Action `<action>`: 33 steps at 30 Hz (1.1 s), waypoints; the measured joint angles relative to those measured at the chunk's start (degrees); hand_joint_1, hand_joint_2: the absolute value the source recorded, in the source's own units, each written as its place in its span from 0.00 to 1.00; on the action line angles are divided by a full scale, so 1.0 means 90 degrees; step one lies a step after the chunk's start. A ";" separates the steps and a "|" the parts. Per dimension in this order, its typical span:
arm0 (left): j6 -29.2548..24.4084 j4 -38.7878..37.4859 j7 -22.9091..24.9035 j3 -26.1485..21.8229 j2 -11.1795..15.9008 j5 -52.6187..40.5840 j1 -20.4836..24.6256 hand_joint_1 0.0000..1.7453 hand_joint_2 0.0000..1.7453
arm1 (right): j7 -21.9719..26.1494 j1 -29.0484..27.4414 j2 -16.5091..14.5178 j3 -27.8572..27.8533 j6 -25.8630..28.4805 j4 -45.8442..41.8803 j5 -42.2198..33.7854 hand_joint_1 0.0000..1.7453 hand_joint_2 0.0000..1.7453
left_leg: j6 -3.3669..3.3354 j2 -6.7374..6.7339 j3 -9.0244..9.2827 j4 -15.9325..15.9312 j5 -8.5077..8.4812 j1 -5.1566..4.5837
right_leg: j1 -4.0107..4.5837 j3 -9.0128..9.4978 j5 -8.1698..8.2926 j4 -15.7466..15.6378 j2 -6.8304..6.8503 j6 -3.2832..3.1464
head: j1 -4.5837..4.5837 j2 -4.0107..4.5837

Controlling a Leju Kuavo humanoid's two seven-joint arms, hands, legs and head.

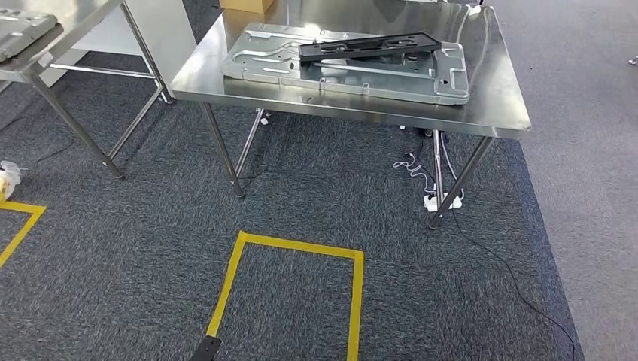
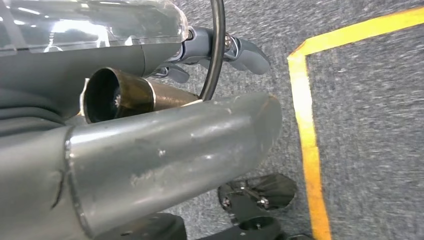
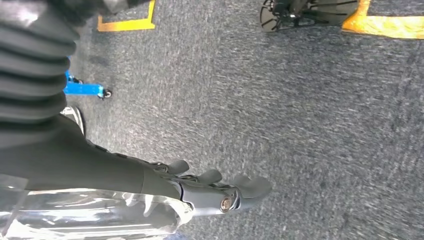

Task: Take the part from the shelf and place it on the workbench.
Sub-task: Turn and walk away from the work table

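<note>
From the head view a steel tabletop [image 1: 496,105] stood ahead on the grey carpet [image 1: 316,203], and on it lay a large silver metal panel [image 1: 421,79] reaching close to the near edge and toward the right edge. A long black part [image 1: 369,47] rested flat across the top of that panel, nearer the far side. A second steel table [image 1: 68,19] stood off to the left with another grey panel [image 1: 22,30] at its corner. Yellow tape [image 1: 301,248] marked a square on the carpet before the tabletop, and a white power strip [image 1: 432,201] with cables lay by the right front leg. The left wrist view added the left hand [image 2: 220,50] hanging over the carpet beside a yellow tape line [image 2: 307,130], fingers slightly curled and apart, nothing in them, with a thin black cable [image 2: 216,45] crossing in front. The right wrist view showed the right hand [image 3: 215,187], fingers loosely spread and empty, above carpet, with a blue wheeled object [image 3: 82,89] farther off.
</note>
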State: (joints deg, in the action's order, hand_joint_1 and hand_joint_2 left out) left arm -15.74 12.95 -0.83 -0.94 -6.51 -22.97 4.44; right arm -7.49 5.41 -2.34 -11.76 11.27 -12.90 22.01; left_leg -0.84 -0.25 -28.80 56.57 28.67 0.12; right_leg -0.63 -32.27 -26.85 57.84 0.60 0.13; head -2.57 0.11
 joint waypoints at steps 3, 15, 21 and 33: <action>-0.0003 -0.0001 -0.0001 -0.0003 0.0004 -0.0001 -0.0008 0.00 0.00 | -0.0005 -0.0006 -0.0005 -0.0006 0.0005 0.0018 -0.0001 0.00 0.75 | -0.0026 -0.0007 -0.0043 -0.0028 -0.0034 -0.0011 | 0.0003 -0.0033 0.0055 -0.0032 -0.0001 -0.0095 | -0.0004 0.0000; -0.0007 -0.0006 0.0010 -0.0012 0.0027 -0.0019 -0.0016 0.00 0.00 | 0.0020 -0.0072 -0.0029 -0.0142 0.0001 0.0073 -0.0163 0.00 0.00 | -0.0253 -0.0045 -0.0190 0.0029 -0.0151 -0.0064 | -0.0079 -0.0128 0.0187 -0.0080 -0.0031 0.0264 | -0.0004 0.0000; 0.0000 -0.0008 0.0012 -0.0015 0.0043 -0.0019 -0.0027 0.00 0.00 | 0.0051 -0.0100 -0.0029 -0.0199 0.0013 0.0092 -0.0162 0.00 0.00 | -0.0358 -0.0263 -0.0289 -0.0020 -0.0244 -0.0067 | -0.0072 -0.0885 -0.0791 0.1728 -0.0055 0.0237 | -0.0012 0.0000; -0.0022 -0.0013 -0.0036 -0.0049 0.0081 0.0005 -0.0027 0.00 0.00 | 0.0115 -0.0159 -0.0070 -0.0451 0.0173 0.0132 -0.0400 0.00 0.00 | 0.0060 -0.0242 -0.0542 0.0733 0.0318 -0.0035 | -0.0046 -0.0003 -0.0017 -0.0009 -0.0012 -0.0069 | -0.0005 0.0000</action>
State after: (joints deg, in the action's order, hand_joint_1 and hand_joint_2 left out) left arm -15.93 12.83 -1.15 -1.38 -5.79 -22.92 4.20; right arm -6.45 3.98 -2.97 -15.82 12.83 -11.70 18.41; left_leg -0.30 -2.43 -33.68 63.17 31.54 -0.20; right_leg -1.04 -32.30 -27.00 57.76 0.50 -0.49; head -2.62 0.11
